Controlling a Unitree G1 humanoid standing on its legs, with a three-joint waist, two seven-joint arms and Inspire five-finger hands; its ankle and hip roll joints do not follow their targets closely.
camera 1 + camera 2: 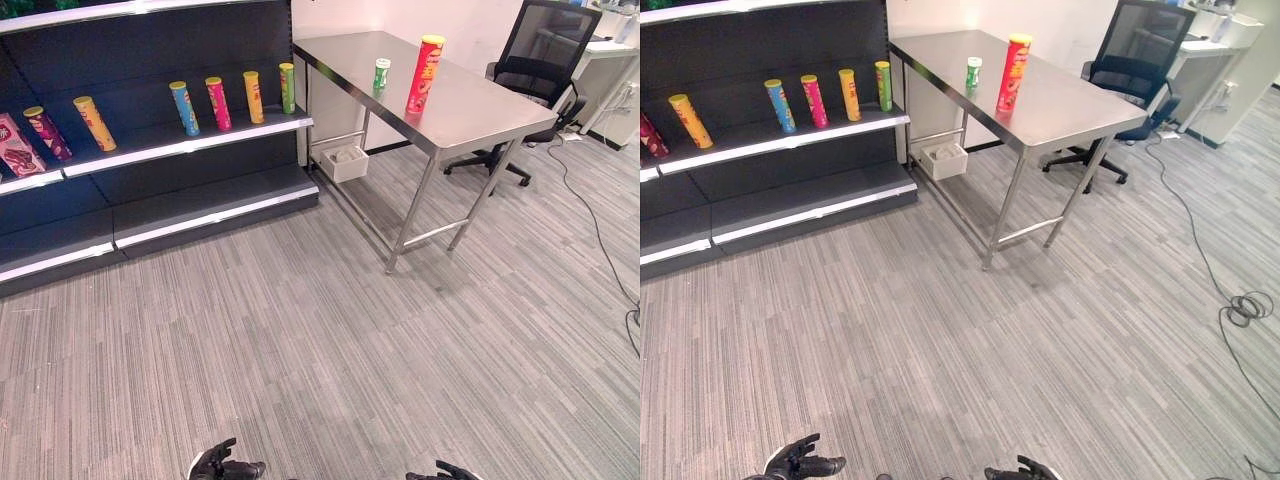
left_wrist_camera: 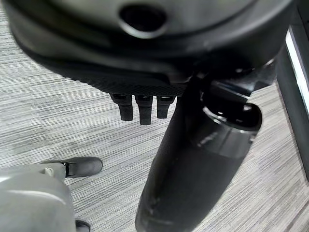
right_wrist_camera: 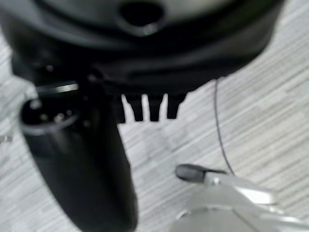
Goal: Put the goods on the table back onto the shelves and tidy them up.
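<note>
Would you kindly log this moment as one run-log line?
table: tall red can, short green can upright | shelf: other cans standing | left hand: open, empty | right hand: open, empty

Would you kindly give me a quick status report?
Left hand, right hand open, low, holding nothing. Tall red canister, short green can upright on steel table. Black office chair beyond table.

Mock shop within an office, as seen before me: dark retail shelving (image 1: pixel 190 146) stocked with snack tubes (image 1: pixel 218 103), beside a steel table (image 1: pixel 470 110), a mesh office chair (image 1: pixel 545 50) and grey carpet (image 1: pixel 300 340)
</note>
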